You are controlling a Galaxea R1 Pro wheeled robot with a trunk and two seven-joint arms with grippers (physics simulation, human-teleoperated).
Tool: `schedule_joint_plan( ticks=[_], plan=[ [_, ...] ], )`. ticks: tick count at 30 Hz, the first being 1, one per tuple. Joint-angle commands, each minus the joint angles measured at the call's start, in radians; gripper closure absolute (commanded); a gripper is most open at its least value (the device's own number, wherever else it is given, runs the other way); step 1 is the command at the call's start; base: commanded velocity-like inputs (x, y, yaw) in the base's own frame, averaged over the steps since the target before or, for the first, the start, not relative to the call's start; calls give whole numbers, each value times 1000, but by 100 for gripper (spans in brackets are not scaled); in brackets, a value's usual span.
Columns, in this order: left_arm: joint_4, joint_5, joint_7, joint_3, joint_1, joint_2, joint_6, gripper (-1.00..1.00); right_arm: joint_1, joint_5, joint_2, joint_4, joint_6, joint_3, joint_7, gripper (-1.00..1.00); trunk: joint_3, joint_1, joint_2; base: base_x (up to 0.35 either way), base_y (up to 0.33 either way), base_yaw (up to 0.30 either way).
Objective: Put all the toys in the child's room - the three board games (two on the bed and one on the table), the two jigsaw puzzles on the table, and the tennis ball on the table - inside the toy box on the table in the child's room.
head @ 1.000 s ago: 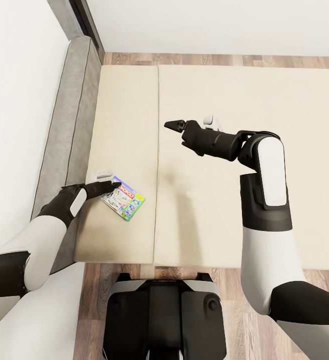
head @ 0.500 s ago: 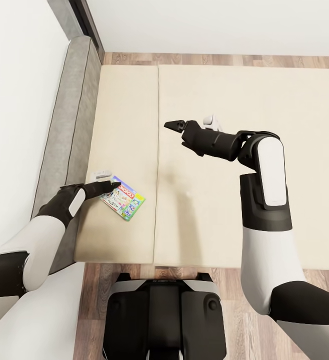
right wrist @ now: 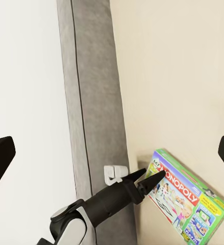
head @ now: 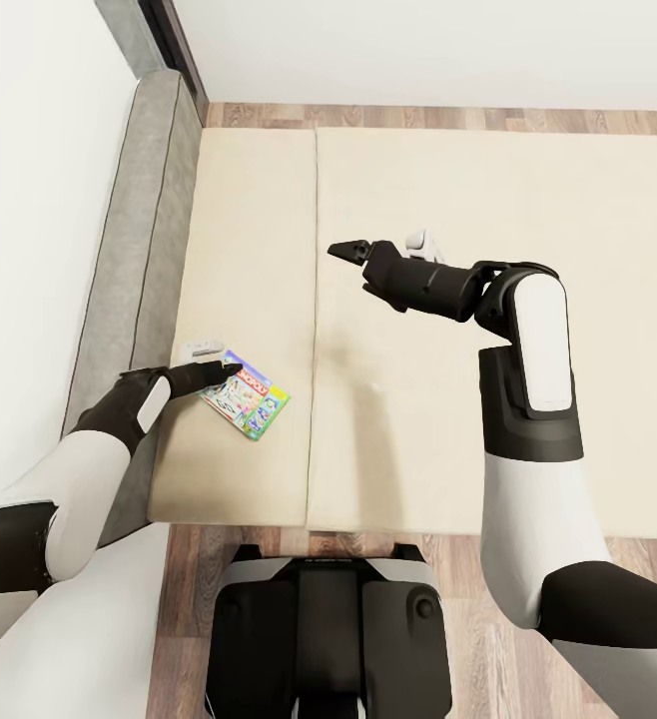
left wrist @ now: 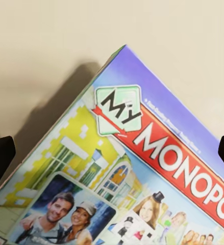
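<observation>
Mattress (head: 418, 419) lies bare around the board game (head: 246, 394); left gripper (head: 231, 370) spread over its corner, right gripper (head: 346, 249) spread.

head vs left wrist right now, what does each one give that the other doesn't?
Head view alone: the whole bed, its grey frame, wood floor, the right gripper raised over the mattress, the left gripper at the game's corner, and the robot's base. Left wrist view alone: the box print up close, the "My Monopoly" logo and the photo of people. Both share the game lying on the beige mattress.
</observation>
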Motion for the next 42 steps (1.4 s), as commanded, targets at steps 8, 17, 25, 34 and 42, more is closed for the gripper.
schedule_joint_plan(
  ticks=[8, 17, 25, 34, 42],
  plan=[
    [-1, 10, -1, 3, 0, 0, 10, -100, -1, -9, 0, -1, 2, 0, -10, -100, -1, 1, -2, 0, -101, 0],
    [-1, 10, 0, 3, 0, 0, 9, -100, -1, -9, 0, -1, 2, 0, -10, -100, -1, 1, -2, 0, -112, 0],
    [-2, 10, 0, 3, 0, 0, 8, -100, -1, -9, 0, -1, 2, 0, -10, -100, -1, 1, -2, 0, -42, 0],
    [-15, 10, 0, 3, 0, 1, 10, -100, -1, -9, 0, -1, 2, 0, -10, -100, -1, 1, -2, 0, -61, 0],
    [-28, 10, 0, 3, 0, 1, 12, -100, -1, -9, 0, -1, 2, 0, -10, -100, -1, 1, -2, -3, -7, 0]
  ],
)
